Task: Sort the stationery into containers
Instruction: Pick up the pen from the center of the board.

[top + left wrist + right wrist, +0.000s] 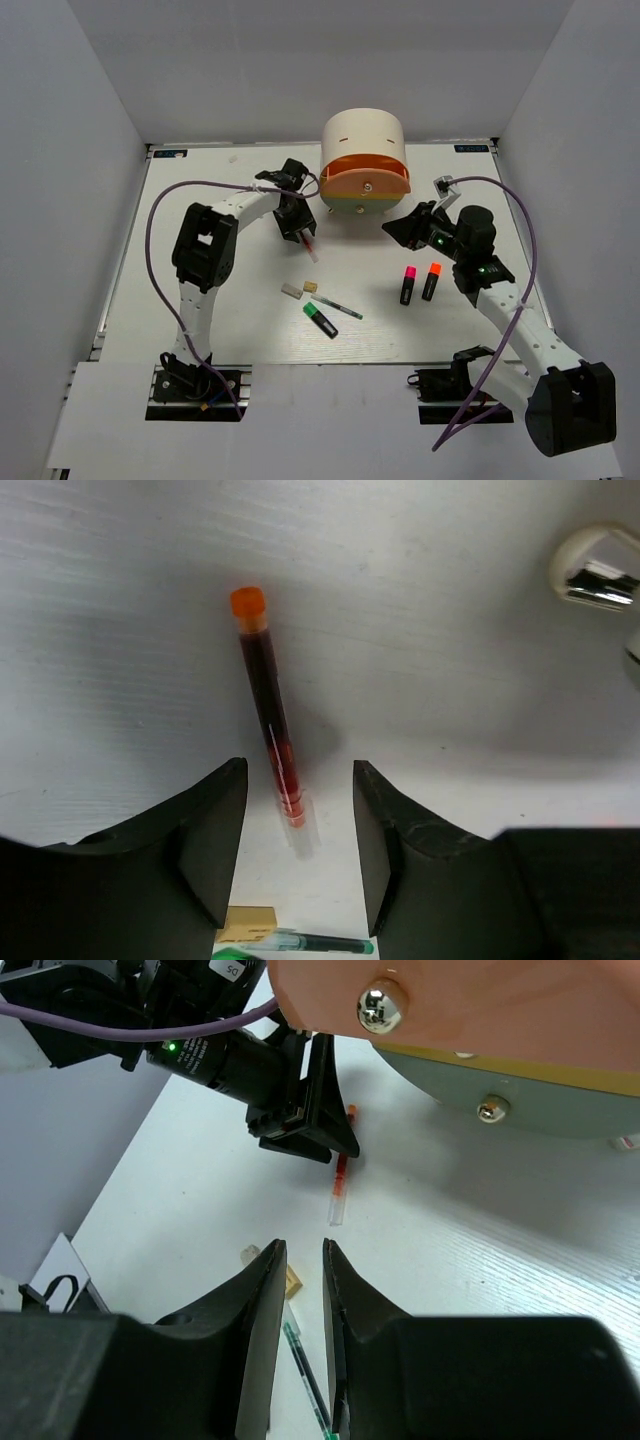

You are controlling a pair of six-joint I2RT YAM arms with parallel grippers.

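Note:
My left gripper [303,238] is open and hangs low over the thin red-white pen [311,248], just left of the cream drawer unit [363,135]. In the left wrist view the pen [268,705] lies on the table, its clear end between my fingertips [215,810]. The orange drawer [367,178] sits above the yellow drawer [360,206]; the orange one is open, the yellow one looks shut. My right gripper [392,228] is right of the unit, empty, its jaws a narrow gap apart [300,1260]. The pink [408,285], orange [432,281] and green [320,320] highlighters lie on the table.
The teal pen [337,306], grey eraser [291,291] and tan eraser [311,286] lie in the table's middle. The right wrist view shows the orange drawer's knob [380,1005], the lower knob [490,1110] and the left gripper [310,1130] over the pen [340,1185].

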